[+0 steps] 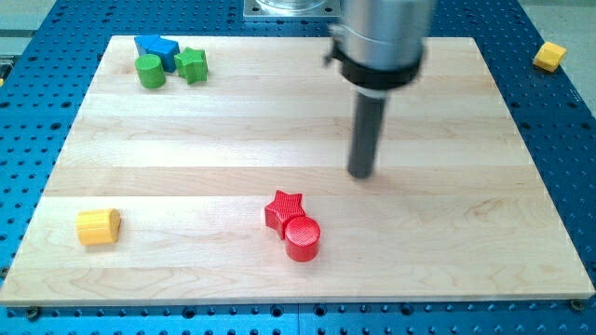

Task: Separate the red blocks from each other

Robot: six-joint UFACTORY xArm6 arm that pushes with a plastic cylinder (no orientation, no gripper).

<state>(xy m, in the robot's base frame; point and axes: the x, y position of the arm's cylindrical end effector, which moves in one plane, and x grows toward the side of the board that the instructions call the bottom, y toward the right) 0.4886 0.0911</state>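
On the blue table sits a big wooden board point(279, 140). My tip point(361, 173) has no fingers, so it holds nothing; it stands near the board's middle. At seven o'clock from my tip, a little way off, the red star block point(282, 210) and the red round block point(303, 238) touch each other. Far off at ten o'clock huddle a green round block point(150, 71), a green star block point(194, 64) and a blue block point(156, 47). A yellow block point(98, 226) lies at eight o'clock, and another yellow block point(549, 56) sits off the board at two o'clock.
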